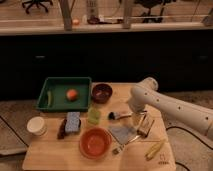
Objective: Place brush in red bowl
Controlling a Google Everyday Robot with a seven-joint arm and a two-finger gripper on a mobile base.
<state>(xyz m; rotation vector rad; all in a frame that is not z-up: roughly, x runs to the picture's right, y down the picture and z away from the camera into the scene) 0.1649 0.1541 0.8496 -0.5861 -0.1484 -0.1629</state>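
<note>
Matt wooden table (50, 156), glossy red bowl (83, 145); gripper (132, 113) at the brush (120, 116)

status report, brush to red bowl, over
Gripper low over table, just right of brush. Brush flat on table, not in red bowl. Grey cloth lies between them.

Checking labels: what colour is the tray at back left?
Green tray, camera view; the claw is by the brush.
</note>
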